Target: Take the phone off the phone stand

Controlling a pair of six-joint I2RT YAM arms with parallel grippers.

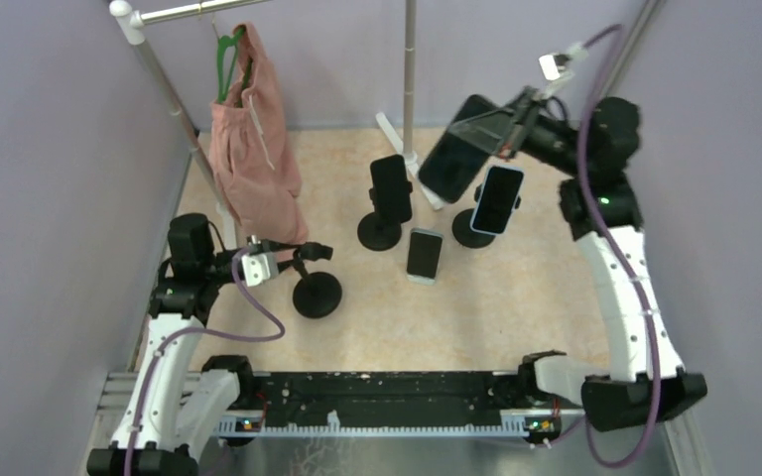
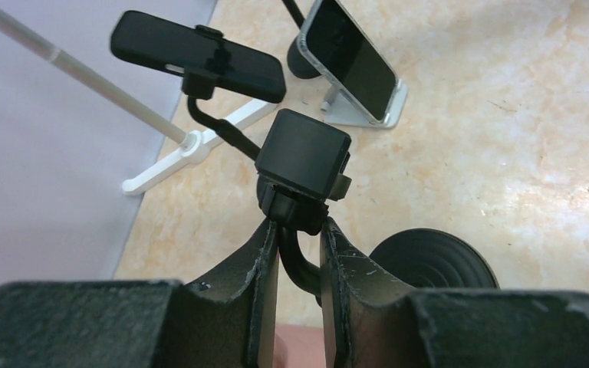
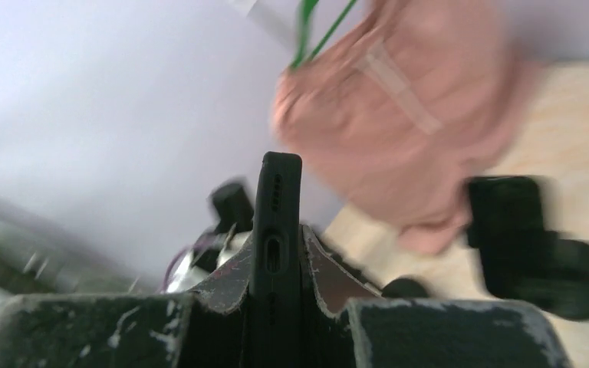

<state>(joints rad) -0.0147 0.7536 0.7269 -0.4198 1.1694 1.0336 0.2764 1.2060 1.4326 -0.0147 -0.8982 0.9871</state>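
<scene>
My right gripper [image 1: 504, 129] is shut on a black phone [image 1: 454, 149] and holds it tilted in the air at the back right, clear of any stand. In the right wrist view the phone [image 3: 280, 184] stands edge-on between the pads of that gripper [image 3: 278, 234]. My left gripper [image 1: 301, 260] is shut on the curved neck of an empty black phone stand [image 1: 317, 295] at the left. In the left wrist view that gripper [image 2: 299, 226] pinches the neck just below the stand's square cradle [image 2: 307, 153], with the round base [image 2: 433, 257] to the right.
Three other phones sit on stands mid-table: a black one [image 1: 390, 188], a blue-cased one [image 1: 497, 198] and one on a white stand [image 1: 424, 255]. A pink garment [image 1: 256, 149] hangs from a rail at the back left. A white pole [image 1: 409, 79] rises behind.
</scene>
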